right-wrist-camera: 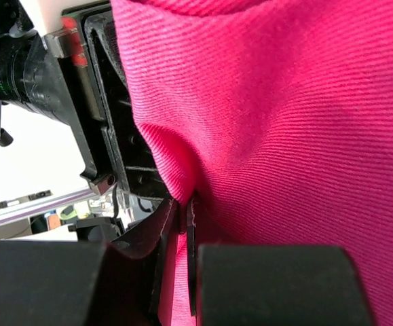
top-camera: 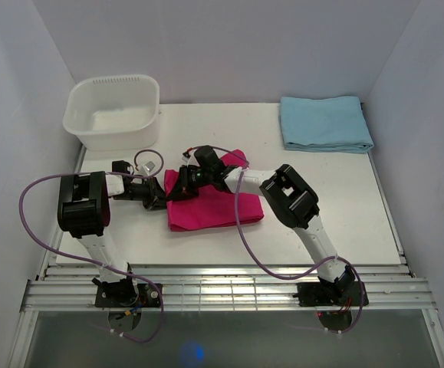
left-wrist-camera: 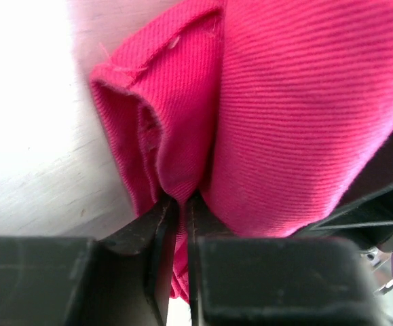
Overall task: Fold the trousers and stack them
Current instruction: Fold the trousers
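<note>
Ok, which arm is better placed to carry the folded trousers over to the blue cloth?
Probably right: the right hand pinches the trousers, and that arm's base sits nearer the blue cloth. The left hand grips the same edge from the opposite side.

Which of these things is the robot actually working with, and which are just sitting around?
In the job: the pink trousers, pinched by the left gripper and right gripper.
Lying about: the white tub, the folded blue cloth.

Plain white walls (top-camera: 229, 46) close round a table (top-camera: 344, 215) with two robot arms (top-camera: 82, 203) (purple cables (top-camera: 239, 230) trailing) bolted at its near edge: a robotics lab.
</note>
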You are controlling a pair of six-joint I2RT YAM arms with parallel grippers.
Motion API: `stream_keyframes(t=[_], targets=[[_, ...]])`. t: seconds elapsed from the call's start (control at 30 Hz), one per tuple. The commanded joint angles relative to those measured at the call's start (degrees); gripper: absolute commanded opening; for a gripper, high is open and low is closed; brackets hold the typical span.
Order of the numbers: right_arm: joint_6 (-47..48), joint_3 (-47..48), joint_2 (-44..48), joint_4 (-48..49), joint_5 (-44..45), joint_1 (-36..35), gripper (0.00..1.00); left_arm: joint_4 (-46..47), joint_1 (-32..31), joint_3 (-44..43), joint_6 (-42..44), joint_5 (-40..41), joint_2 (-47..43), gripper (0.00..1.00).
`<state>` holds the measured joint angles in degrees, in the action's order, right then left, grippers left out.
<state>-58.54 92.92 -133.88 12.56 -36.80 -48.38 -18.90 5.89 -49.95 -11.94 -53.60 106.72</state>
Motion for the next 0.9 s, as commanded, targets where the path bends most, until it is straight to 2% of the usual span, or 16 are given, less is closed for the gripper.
stream_keyframes(t=[0.0,0.1,0.17,0.2,0.23,0.33,0.43,0.53,0.57,0.6,0.63,0.7,0.73,0.87], targets=[[0.4,0.5,-0.9,4.4,0.3,-0.5,0.08,-3.0,-0.1,1.5,2.1,12.4,-1.9,0.3],[0.5,0.2,-0.4,6.6,-0.8,-0.3,0.08,-6.1,3.8,0.1,3.2,15.3,-4.1,0.42],[1.1,0.6,-0.1,9.0,-2.2,-0.4,0.14,-7.3,8.1,-0.7,3.9,15.7,-7.0,0.46],[1.1,0.6,0.5,10.4,-2.8,-0.3,0.18,-7.5,9.5,-0.8,3.9,15.8,-8.3,0.53],[1.0,0.5,0.8,13.0,-3.5,-0.4,0.34,-7.6,10.8,-1.0,3.9,16.3,-9.3,0.55],[3.2,1.0,2.7,14.4,-6.3,-0.3,0.6,-8.7,15.2,-1.9,4.9,16.3,-13.5,0.61],[6.8,1.1,5.4,14.4,-8.7,0.0,0.77,-9.7,17.8,-3.3,8.2,14.2,-17.3,0.62],[11.5,-2.2,10.7,14.0,-15.5,1.7,0.86,-16.1,18.5,-7.3,17.6,4.2,-21.0,0.6],[13.3,-3.4,12.5,11.4,-17.2,3.5,0.87,-18.4,18.2,-8.7,20.5,-4.1,-21.9,0.6],[15.9,-4.5,15.9,8.4,-18.4,4.7,0.88,-21.3,17.6,-9.7,26.2,-6.9,-23.2,0.6],[22.1,-6.6,17.6,4.8,-20.4,7.0,0.89,-25.6,16.4,-11.3,27.9,-8.2,-23.7,0.6],[27.7,-9.7,22.0,-3.4,-23.2,9.8,0.91,-29.7,11.4,-11.6,32.4,-9.6,-23.8,0.6],[30.6,-14.1,23.1,-4.5,-26.6,12.6,0.92,-32.1,7.6,-10.4,33.3,-9.8,-23.7,0.59],[33.5,-23.5,27.2,-6.8,-31.6,17.5,0.92,-32.8,-0.3,-5.7,35.7,-14.3,-20.9,0.56]])
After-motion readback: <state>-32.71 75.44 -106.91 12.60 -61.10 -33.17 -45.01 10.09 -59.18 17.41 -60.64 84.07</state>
